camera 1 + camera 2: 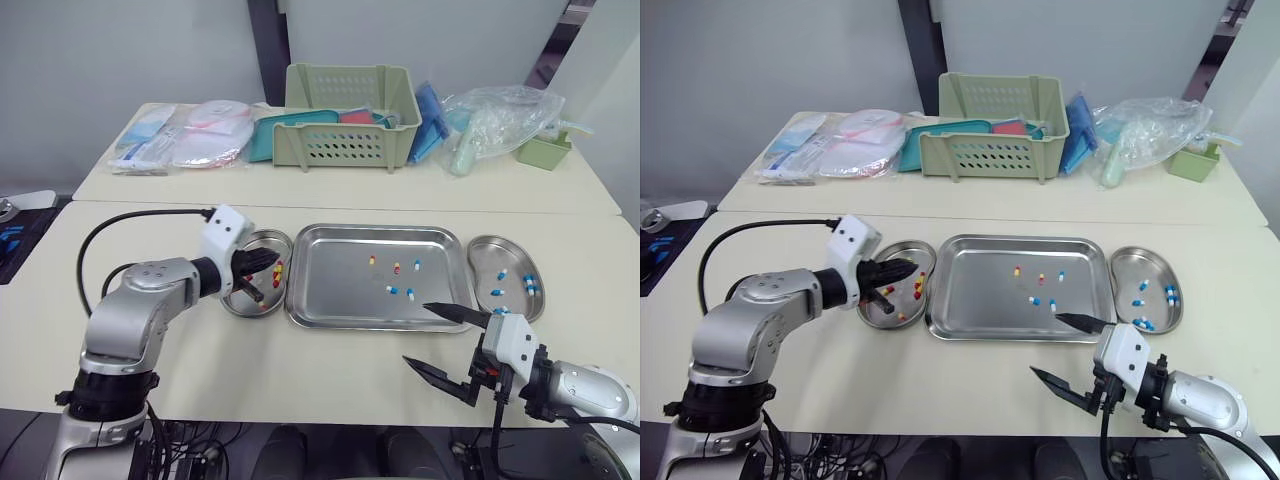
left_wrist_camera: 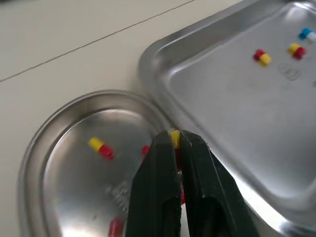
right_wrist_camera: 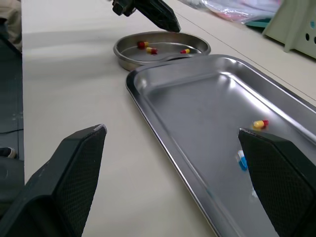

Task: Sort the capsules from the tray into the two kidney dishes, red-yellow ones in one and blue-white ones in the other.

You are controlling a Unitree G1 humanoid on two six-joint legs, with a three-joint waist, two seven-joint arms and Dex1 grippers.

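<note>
Left black two-finger gripper pinches small red-yellow capsule over shiny steel kidney dish, left-middle of frame, likely to drop it with matching ones. Right gripper spread wide, empty, lower right beside flat steel tray.

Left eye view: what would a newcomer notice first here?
The steel tray sits dead centre with a few capsules scattered in it. The left gripper hangs over the left kidney dish, its fingers shut on a red-yellow capsule. The right gripper is wide open at the tray's near right corner, next to the right kidney dish holding blue-white capsules.
</note>
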